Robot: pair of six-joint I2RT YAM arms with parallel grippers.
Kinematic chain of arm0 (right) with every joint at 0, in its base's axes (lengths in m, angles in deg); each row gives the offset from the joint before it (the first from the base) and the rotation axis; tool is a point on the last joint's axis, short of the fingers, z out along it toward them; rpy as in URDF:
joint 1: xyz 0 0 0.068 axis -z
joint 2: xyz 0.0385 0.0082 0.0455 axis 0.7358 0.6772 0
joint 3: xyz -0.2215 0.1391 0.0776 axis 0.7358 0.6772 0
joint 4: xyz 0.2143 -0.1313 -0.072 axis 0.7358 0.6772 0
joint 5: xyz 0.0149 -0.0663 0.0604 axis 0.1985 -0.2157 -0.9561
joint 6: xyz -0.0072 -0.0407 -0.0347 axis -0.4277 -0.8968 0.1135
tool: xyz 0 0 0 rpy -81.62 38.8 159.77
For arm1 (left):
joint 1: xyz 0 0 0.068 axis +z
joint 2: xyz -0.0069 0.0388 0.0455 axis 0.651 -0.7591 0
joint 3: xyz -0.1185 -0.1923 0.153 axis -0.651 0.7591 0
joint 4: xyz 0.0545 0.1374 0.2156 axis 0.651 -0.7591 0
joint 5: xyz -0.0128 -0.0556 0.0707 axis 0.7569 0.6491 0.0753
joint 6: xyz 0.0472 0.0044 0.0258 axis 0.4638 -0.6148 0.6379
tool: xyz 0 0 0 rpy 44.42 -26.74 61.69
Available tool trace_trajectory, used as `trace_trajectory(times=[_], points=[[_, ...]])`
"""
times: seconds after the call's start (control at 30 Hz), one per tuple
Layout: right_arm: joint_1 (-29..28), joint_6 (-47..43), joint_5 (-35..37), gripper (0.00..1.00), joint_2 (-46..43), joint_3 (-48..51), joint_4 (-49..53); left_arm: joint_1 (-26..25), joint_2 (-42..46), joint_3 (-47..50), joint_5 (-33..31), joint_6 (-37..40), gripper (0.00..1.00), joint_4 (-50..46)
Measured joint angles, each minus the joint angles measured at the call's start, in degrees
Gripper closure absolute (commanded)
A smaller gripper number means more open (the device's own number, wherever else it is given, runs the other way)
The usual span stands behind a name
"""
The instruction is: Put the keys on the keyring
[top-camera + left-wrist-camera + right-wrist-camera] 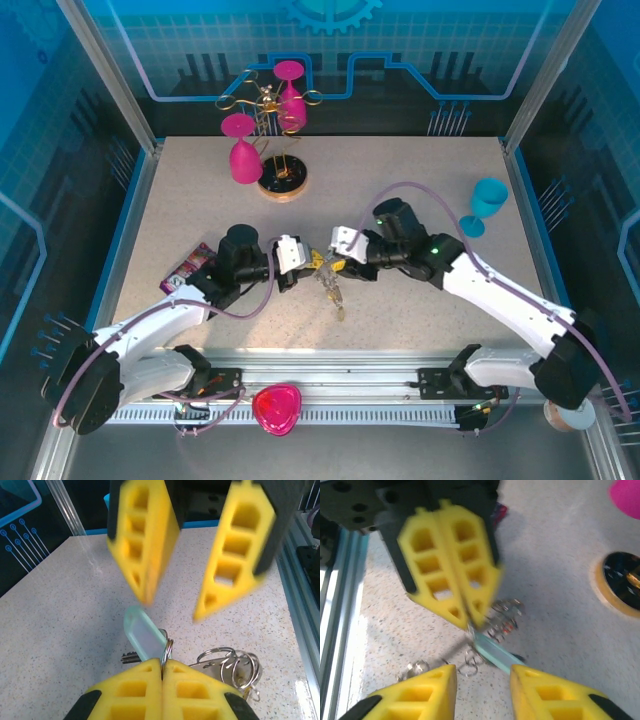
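1. Blue panelled walls (pixel 100 70) close in a speckled beige tabletop (pixel 420 200), and the two arms meet nose to nose at its middle.
2. At the far edge stands a gold wire stand (pixel 280 183) on a round black-and-wood base, with pink glasses (pixel 243 160) hung on it.
3. A teal glass (pixel 487 202) stands upright far to the right, and a purple packet (pixel 190 268) lies flat by the left arm.
4. The left end effector (pixel 162 666) is clenched, its yellow pads pressed flat together.
5. It pinches a thin ring seen edge-on, which looks to be the keyring (pixel 167 650).
6. The teal-headed key (pixel 145 636) hangs on that ring and juts out from the clenched tips, tilted well above the tabletop.
7. The right end effector (pixel 482 669) is released, with its pads well apart.
8. It faces the left one, with the teal head in the gap between its pads; I cannot tell whether either pad touches it.
9. A loose bunch of silver rings (pixel 230 664) hangs in the air just beside the left end effector's tips; the small pieces on it are too blurred to sort by colour.
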Motion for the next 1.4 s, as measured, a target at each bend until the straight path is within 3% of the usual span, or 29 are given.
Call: trace_trajectory(times=[0.1, 0.27, 0.57, 0.8, 0.93, 1.1, 1.4], points=[[2.67, 0.04, -1.4, 0.6, -3.43, 4.31, -3.32, 0.94, 0.0, 1.31, 1.36, -1.4, 1.0, 2.03], [2.49, -0.24, -3.67, 0.59, -3.74, 7.15, -6.43, 1.84, 0.0, 2.19, 4.66, -3.37, 1.0, 5.7], [-0.37, -6.86, -1.73, 0.51, -6.01, 8.55, -10.8, 2.69, 0.0, 2.38, 10.54, -5.09, 1.0, 7.45], [-3.65, -14.71, -0.04, 0.52, -4.44, 6.88, -8.94, 2.91, -0.02, 2.38, 13.0, -5.09, 1.0, 7.52], [-4.52, -17.16, 1.31, 0.62, -0.76, 4.9, -8.07, 2.99, -0.02, 2.38, 13.66, -5.11, 1.0, 7.5], [-4.85, -17.7, 2.25, 0.98, 0.5, 4.46, -8.0, 3.13, -0.04, 2.36, 13.97, -5.09, 1.0, 7.65], [-5.51, -14.45, 6.05, 1.0, -1.9, 6.8, -8.17, 3.56, -0.68, 2.27, 11.85, -5.01, 1.0, 7.61]])
